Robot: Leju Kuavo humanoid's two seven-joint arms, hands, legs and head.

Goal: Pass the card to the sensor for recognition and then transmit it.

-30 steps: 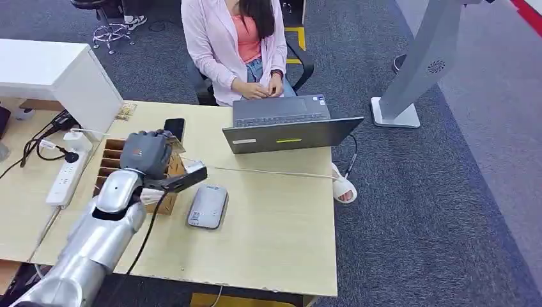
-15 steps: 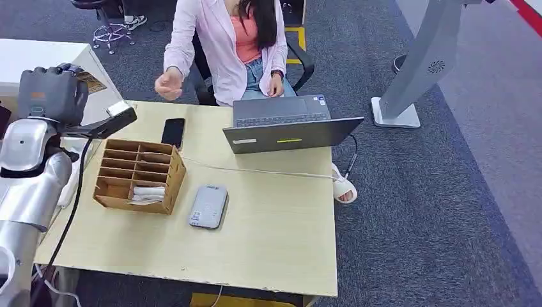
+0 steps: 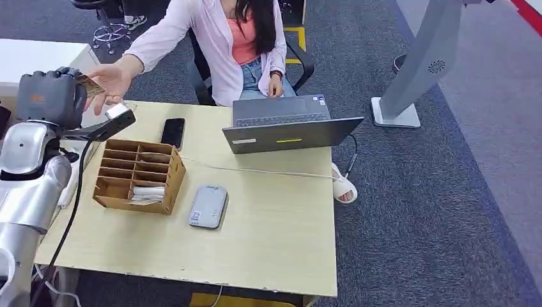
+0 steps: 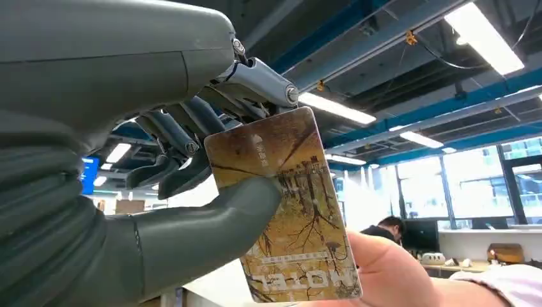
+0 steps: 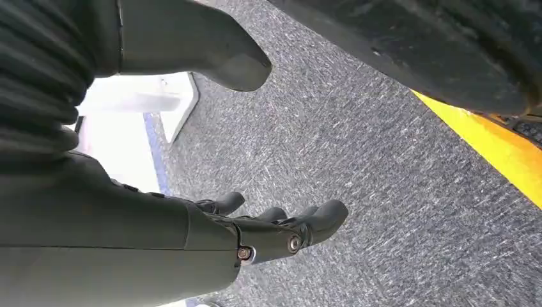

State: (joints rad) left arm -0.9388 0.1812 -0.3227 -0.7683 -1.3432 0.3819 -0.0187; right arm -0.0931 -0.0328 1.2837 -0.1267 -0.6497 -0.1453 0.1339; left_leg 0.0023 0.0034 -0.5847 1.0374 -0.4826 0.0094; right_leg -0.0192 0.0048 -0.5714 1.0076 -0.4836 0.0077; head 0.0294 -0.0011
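Handover stage. The left hand point(image 3: 51, 96), raised beyond the far-left corner of the table point(image 3: 268, 230), pinches the card point(image 4: 287, 211) between thumb and fingers. The person's hand point(image 3: 108, 80), mid-air half a second ago, now reaches the card, so release looks imminent. The right hand point(image 5: 211, 236) hangs empty, fingers apart.

You can see print along one end of the card point(image 4: 291, 217), turned over and too distorted to read reliably.
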